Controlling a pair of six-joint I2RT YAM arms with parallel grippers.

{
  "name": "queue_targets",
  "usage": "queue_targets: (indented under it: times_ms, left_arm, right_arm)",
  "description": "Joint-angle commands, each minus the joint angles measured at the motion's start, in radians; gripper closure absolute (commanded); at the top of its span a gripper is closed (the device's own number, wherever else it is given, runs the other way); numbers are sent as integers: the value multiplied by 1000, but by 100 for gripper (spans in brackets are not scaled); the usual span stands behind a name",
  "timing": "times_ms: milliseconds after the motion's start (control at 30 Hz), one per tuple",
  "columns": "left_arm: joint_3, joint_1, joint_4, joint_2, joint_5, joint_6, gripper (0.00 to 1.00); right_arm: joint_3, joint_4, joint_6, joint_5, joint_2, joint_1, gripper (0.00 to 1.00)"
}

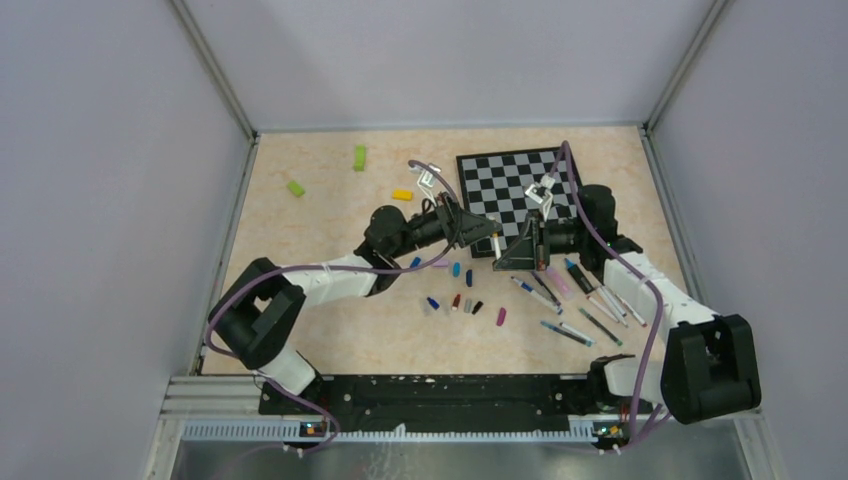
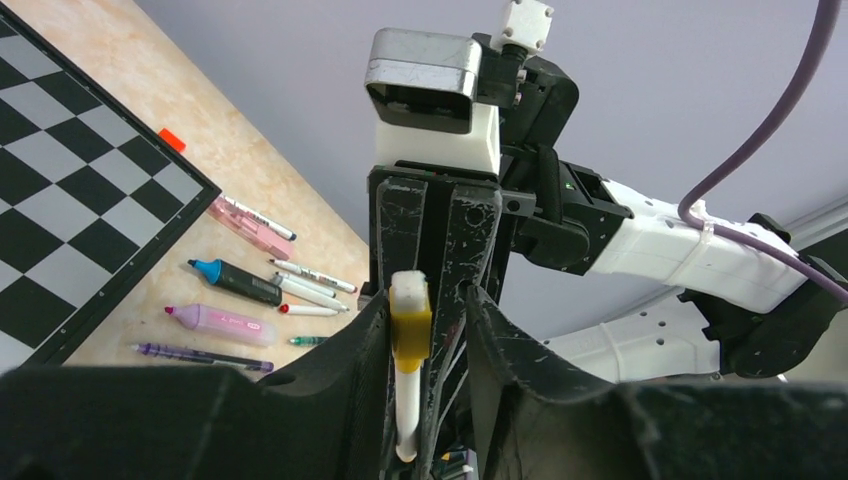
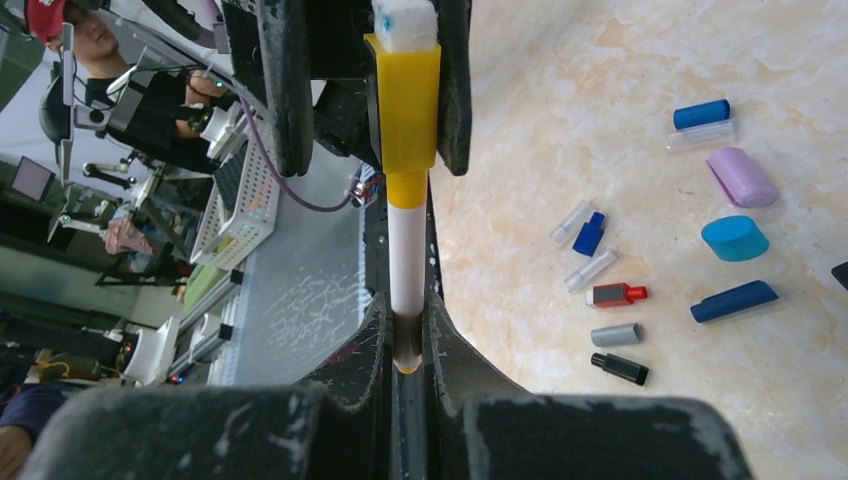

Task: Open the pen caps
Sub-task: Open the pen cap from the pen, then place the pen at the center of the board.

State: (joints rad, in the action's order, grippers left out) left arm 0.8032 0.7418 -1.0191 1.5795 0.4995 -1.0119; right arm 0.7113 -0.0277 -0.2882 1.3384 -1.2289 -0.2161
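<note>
**Pen cap, yellow: flanked by both arms, pull not yet made**

The yellow cap [image 3: 405,110] sits on a white pen [image 3: 404,250]. The pen hangs in the air over the middle of the table [image 1: 320,330], just off the near left corner of the chessboard [image 1: 520,185].

The right gripper [image 3: 405,320] has its fingers clamped tight on the bare end of the barrel. The left gripper [image 2: 428,297] has its fingers standing narrow on either side of the cap. One finger is against it and a sliver of gap shows at the other, so I judge the cap not yet pinched.

Key relation: the pen's long axis runs from the right fingers to the left fingers, cap end at the left arm, barrel end at the right. Overhead it shows only as a short white streak, so I cannot tell whether it is level or tilted.

Judgement: once the left grip is firm, the pull should go straight along the barrel. A sideways tug could twist the pen out of the right fingers.

Loose caps [image 1: 455,285] lie toward the near edge, and other pens [image 1: 585,300] toward the right edge.
</note>
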Motion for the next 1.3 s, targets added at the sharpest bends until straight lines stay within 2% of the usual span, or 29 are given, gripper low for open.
queue_targets:
  times_ms: [0,67,167,200,333,433,500,600,633,700,767,867,1033,1133,1267]
  left_arm:
    - [50,7,-62,17,16,-15,65]
    - [61,7,-62,24,22,-17,72]
    - [81,7,-55,33,40,-27,95]
    - [88,6,-41,35,43,-34,100]
    - [111,-26,10,15,10,-44,100]
    - [148,-117,71,-28,-68,-51,100]
    - [194,-183,109,-48,-160,-59,100]
    - [305,-232,178,-33,-321,-56,100]
    - [342,-235,192,-21,-352,-53,100]
    - [405,-236,202,8,-374,-60,100]
    - [438,-236,188,25,-336,-65,100]
    - [411,-237,129,13,-231,-44,100]
    - [235,-240,71,-104,-6,62,100]
    - [127,-234,185,-206,95,168,100]
    - [-26,-206,328,-341,126,306,100]
  right_arm:
    - [30,3,36,-2,-11,-22,100]
    - [40,25,58,-10,-17,-25,100]
    - [52,71,87,-24,-24,-25,100]
    - [55,86,100,-28,-25,-26,100]
    - [65,180,198,-48,-21,-27,100]
    - [22,183,213,-44,11,-31,100]
    - [-36,80,123,-27,41,-33,100]
    - [-110,-169,-102,16,43,-34,100]
    - [-101,-156,-97,15,36,-33,100]
    - [-78,-77,-31,1,36,-34,100]
    - [-71,-43,14,-5,53,-32,100]
    - [0,203,255,-53,98,15,100]
    - [119,560,660,-249,188,201,100]
    - [135,693,807,-407,236,327,100]
    - [153,818,913,-559,238,441,100]
